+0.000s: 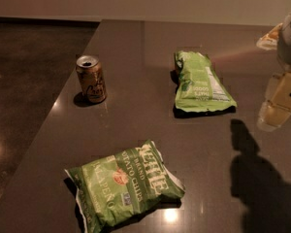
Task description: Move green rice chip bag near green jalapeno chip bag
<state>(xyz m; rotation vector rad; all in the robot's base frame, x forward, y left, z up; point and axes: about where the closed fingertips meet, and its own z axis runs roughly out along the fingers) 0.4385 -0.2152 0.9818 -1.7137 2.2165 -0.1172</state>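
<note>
The green rice chip bag [200, 82] lies flat on the dark table, at the back middle-right; it is narrow, light green, with a white label panel. The green jalapeno chip bag [123, 184] lies at the front, wider, with large white "KETTLE" and "JALAPENO" lettering. My gripper [280, 103] hangs at the right edge of the view, raised above the table, to the right of the rice chip bag and apart from it. It holds nothing that I can see. Its shadow falls on the table below it.
An opened brown drink can [91, 78] stands upright at the left, near the table's left edge [53, 106]. Beyond that edge is dark floor. The pale object [269, 39] at the far right is part of my gripper.
</note>
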